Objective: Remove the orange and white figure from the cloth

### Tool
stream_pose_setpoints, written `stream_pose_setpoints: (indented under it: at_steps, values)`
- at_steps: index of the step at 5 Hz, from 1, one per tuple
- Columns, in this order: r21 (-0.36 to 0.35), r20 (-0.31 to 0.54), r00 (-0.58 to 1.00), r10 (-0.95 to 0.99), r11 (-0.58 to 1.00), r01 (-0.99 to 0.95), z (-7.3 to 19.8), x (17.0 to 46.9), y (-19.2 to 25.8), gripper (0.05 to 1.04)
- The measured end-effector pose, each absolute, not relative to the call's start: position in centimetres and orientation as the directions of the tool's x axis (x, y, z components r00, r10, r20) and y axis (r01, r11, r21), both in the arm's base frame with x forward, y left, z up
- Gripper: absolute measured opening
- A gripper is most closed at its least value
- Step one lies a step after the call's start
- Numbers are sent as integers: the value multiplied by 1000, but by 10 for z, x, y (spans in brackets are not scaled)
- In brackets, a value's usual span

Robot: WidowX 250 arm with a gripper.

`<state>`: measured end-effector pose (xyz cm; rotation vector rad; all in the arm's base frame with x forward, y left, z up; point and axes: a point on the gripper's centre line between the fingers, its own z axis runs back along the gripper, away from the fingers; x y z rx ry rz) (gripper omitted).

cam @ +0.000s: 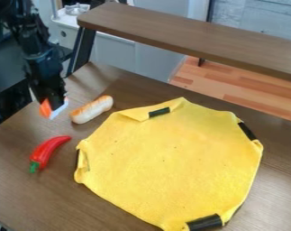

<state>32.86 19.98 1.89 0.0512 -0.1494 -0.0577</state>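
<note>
Orange and white figure [46,108] off the yellow cloth [171,162], at the table's [21,198] upper left.
Gripper [50,94] closed on the figure, pointing downward; toasted roll [91,109] just beside it, between figure and cloth; red pepper [46,151] (green stem toward the viewer) left of the cloth.

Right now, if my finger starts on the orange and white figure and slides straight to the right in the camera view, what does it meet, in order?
Orange and white figure → toy bread roll → yellow cloth.
</note>
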Motion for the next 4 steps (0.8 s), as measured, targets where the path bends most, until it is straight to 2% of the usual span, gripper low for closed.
stream_pose_setpoints:
  at_steps: [1, 2, 3, 4]
  values:
    - [69, 90, 994, -63, 996, 56, 2, 319, 205, 503]
    - [88, 26, 997, -68, 994, 66, -13, 313, 207, 578]
    - [93, -18, 996, -88, 992, 89, -18, 313, 203, 734]
    - [85, -21, 995, -93, 992, 94, -19, 313, 202, 979]
